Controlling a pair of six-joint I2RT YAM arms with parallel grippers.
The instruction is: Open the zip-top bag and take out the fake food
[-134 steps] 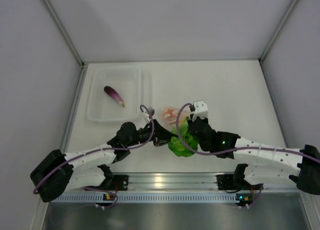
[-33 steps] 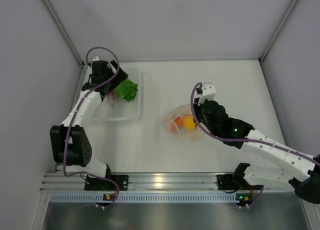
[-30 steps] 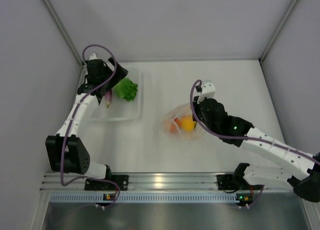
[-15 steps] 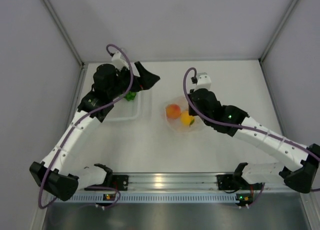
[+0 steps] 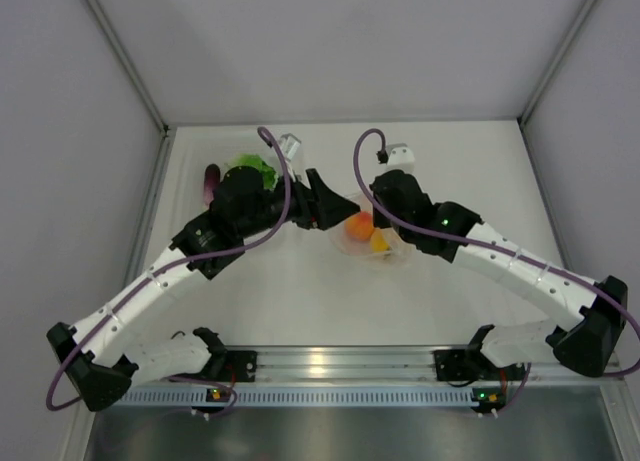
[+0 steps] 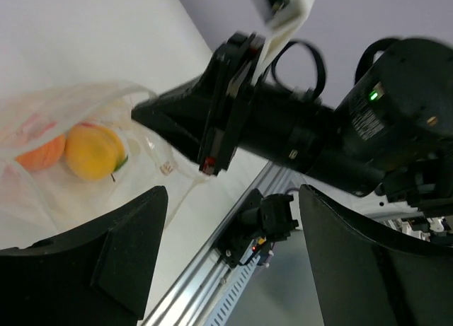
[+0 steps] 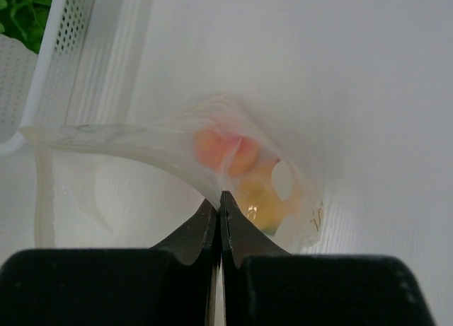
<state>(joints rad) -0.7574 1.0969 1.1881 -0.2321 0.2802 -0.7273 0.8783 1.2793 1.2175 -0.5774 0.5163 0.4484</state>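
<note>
The zip-top bag [image 5: 385, 249] hangs open at mid-table, its rim pinched in my shut right gripper [image 5: 373, 219]. Two peach-like fake food pieces lie inside, an orange one [image 5: 358, 226] and a yellow one [image 5: 378, 241]. The right wrist view shows the jaws [image 7: 221, 197] shut on the bag's [image 7: 106, 138] upper edge. My left gripper [image 5: 322, 203] is open and empty just left of the bag's mouth. In the left wrist view the bag [image 6: 42, 114] and the yellow piece [image 6: 92, 150] lie beyond its left finger. The lettuce [image 5: 250, 165] and eggplant [image 5: 211, 181] lie in the tray.
The clear rigid tray [image 7: 67, 54] stands at the back left, largely covered by my left arm in the top view. The booth walls close in on both sides. The metal rail [image 5: 320, 366] with the arm bases runs along the near edge.
My left arm has swung from the tray to the bag's mouth, leaving the lettuce in the tray, and its jaws have opened wide. The right gripper has carried the bag a little toward the back.
</note>
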